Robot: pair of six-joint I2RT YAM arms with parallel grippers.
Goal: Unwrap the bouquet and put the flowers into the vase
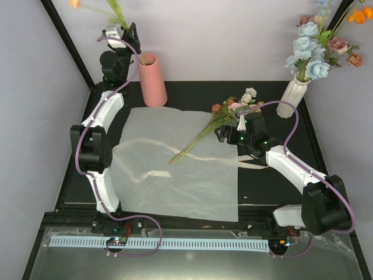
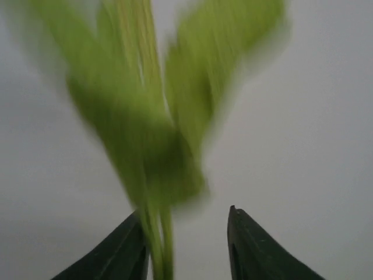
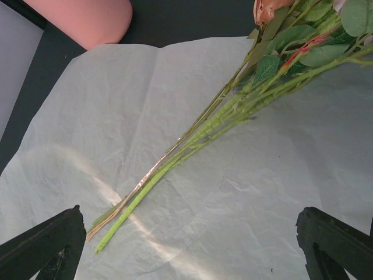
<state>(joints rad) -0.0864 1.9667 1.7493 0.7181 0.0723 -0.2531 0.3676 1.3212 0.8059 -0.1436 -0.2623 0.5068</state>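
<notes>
Above the vase [image 1: 152, 81], left end effector [image 2: 184, 211] sits slightly parted around a stem [image 2: 158, 251], right end effector [image 3: 189, 209] spread wide

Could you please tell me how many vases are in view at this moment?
2. The salmon-pink cylinder vase stands at the back left. The white ribbed vase stands at the back right, holding pale-blue and orange flowers. No other vase shows, and none seems hidden.

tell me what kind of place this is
Probably a robot lab test cell: two arms bolted at a black table, a black frame with plain walls, a pink vase and flowers staged.
</notes>
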